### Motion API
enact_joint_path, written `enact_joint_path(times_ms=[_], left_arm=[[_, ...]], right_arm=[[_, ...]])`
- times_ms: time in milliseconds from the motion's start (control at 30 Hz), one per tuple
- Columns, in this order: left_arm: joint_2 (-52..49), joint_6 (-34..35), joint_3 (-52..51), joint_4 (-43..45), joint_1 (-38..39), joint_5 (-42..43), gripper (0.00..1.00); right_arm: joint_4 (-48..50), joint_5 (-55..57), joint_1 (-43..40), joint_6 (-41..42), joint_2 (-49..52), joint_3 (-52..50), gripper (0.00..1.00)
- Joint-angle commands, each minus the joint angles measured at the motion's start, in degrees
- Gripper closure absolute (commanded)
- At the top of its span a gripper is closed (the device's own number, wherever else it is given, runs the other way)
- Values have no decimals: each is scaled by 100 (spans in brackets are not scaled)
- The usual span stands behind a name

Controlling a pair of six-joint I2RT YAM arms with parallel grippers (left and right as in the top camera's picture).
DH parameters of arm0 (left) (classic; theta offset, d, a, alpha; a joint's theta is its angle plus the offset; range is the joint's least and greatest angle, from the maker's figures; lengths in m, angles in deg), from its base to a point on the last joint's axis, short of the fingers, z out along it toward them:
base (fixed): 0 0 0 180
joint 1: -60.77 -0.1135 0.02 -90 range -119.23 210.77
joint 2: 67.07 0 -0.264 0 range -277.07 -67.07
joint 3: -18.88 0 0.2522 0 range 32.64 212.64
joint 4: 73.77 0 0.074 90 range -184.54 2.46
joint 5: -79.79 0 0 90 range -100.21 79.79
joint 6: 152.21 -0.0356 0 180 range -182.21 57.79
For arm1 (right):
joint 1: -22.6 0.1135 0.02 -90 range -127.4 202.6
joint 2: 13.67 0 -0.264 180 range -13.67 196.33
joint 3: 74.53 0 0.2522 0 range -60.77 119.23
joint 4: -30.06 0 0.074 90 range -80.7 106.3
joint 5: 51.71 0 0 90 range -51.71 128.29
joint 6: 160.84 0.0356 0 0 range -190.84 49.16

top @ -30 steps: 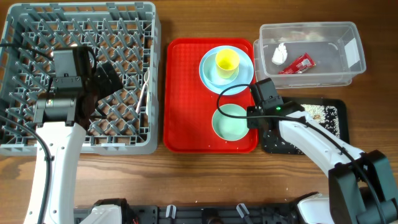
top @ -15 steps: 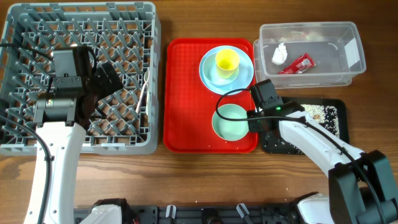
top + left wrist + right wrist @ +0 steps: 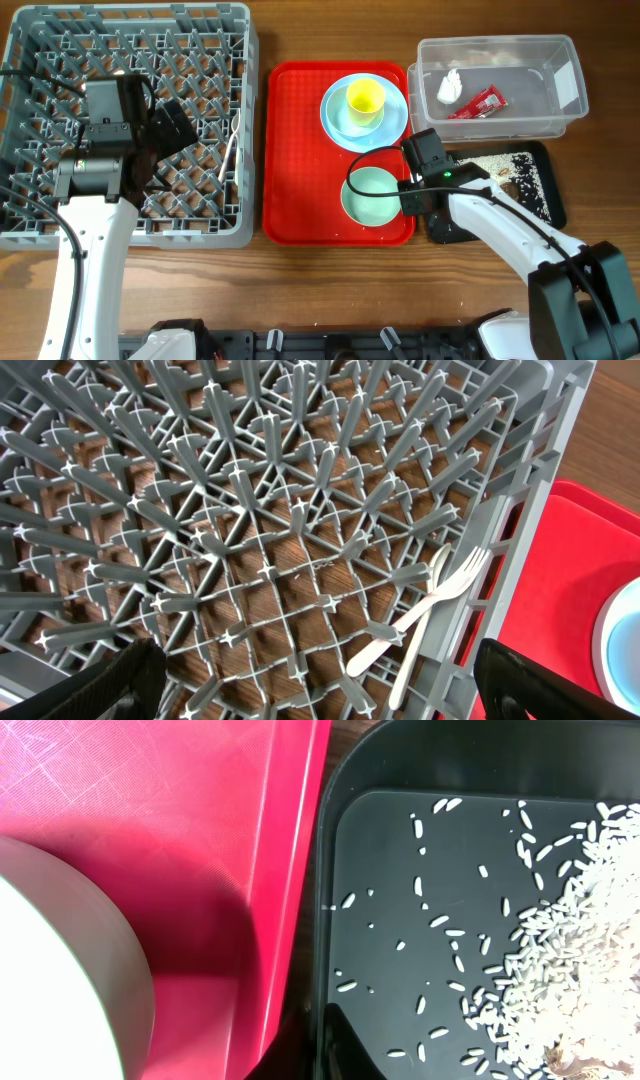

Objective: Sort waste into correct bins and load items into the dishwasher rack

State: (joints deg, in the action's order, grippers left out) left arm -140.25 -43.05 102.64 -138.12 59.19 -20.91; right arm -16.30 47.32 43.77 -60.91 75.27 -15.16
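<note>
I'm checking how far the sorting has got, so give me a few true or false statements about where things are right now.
The yellow cup stands on the light blue plate. True.
The red wrapper lies in the black tray. False: it lies in the clear tub.
The fork and spoon lie in the rack. True.
The mint-green bowl sits in the rack. False: it sits on the red tray.

Left arm [image 3: 85, 230]: white links, grey joint, black wrist block, lower left overhead.
Right arm [image 3: 500, 225]: white links, black joints, small green light [image 3: 447, 172].
Cables [image 3: 370, 148]: thin, black.
Left gripper fingers [image 3: 100, 685]: black.
</note>
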Motion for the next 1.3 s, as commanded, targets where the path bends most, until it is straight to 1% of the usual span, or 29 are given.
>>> enact_joint_path(times_ms=[0, 133, 333, 600, 633, 667, 700, 733, 767, 833, 900, 1000, 1133, 1200, 1267], left_arm=[[0, -92, 17, 13, -31, -50, 0], [0, -92, 17, 13, -31, -50, 0], [0, -92, 17, 13, -31, -50, 0], [0, -92, 17, 13, -31, -50, 0], [0, -92, 17, 13, -31, -50, 0], [0, -92, 20, 13, -31, -50, 0], [0, -92, 17, 13, -31, -50, 0], [0, -92, 17, 13, -31, -50, 0], [0, -92, 17, 13, -31, -50, 0], [0, -92, 17, 13, -31, -50, 0], [0, -92, 20, 13, -31, -50, 0], [0, -92, 17, 13, -31, -50, 0], [0, -92, 17, 13, -31, -50, 0], [0, -92, 17, 13, -31, -50, 0], [0, -92, 17, 13, -31, -50, 0]], right_arm=[[7, 31, -13, -22, 74, -28, 91], [55, 9, -13, 560, 74, -26, 95], [79, -13, -13, 1233, 74, -24, 96], [57, -13, -13, 1244, 74, -24, 95], [52, -13, -13, 1198, 74, -24, 94], [46, -13, -13, 1115, 74, -24, 88], [37, -9, -13, 1095, 74, -24, 85], [37, -11, -15, 1005, 74, -24, 79], [17, -9, -15, 933, 72, -4, 71], [-133, -4, -15, 846, 66, 136, 66], [-474, 170, -15, 778, -11, 507, 63], [-807, 391, -15, 656, -175, 979, 62], [-1351, 485, -13, 507, -446, 1799, 63], [-2138, 483, -15, 501, -518, 2793, 64], [-2684, 363, -52, 431, -494, 3864, 59]])
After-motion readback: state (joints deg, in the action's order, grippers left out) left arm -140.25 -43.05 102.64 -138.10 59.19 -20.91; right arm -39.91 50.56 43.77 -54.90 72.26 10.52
